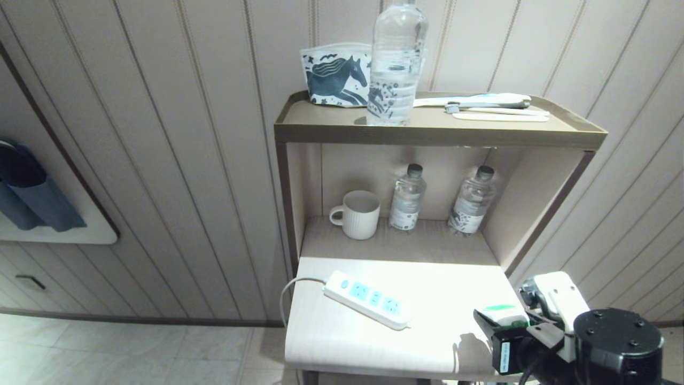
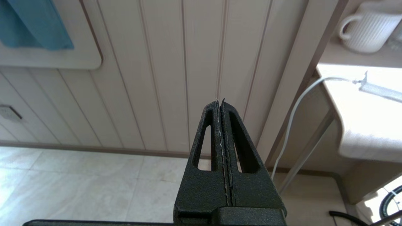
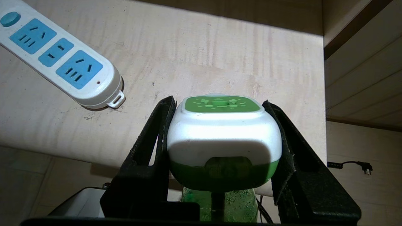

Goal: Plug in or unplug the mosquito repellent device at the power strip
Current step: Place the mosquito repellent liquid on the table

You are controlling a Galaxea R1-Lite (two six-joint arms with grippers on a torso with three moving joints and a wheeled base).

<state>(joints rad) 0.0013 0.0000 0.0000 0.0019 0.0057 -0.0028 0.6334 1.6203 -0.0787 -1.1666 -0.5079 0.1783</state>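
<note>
The right gripper [image 3: 221, 138] has its two black fingers [image 3: 150, 138] pressed against either side of the mosquito repellent device [image 3: 223, 138], holding it by the white-and-green head at roughly half opening. In the right wrist view the green bottle below the head is mostly hidden behind the gripper body, and only a sliver of translucent green shows. In the head view the device [image 1: 502, 314] is a small white and green patch at the near right corner of the table [image 1: 342, 342], largely covered by the arm and its black wrist housing; whether it rests on the tabletop or hangs just above cannot be told.

The power strip [image 1: 366, 298] lies diagonally on the table, well apart from the held device, its blue button end toward the shelf and its white cord [image 1: 291, 291] dropping over the left edge out of sight. All its sockets are bare.

The left gripper [image 2: 221, 106] does not appear in the head view; its own camera shows the fingers pressed together with nothing between them, pointing at the panelled wall beside the table.

On the shelf behind stand a white mug [image 1: 357, 214] and two water bottles [image 1: 407, 198]; the tall bottle on top [image 1: 396, 59] is cut off by the frame edge.
</note>
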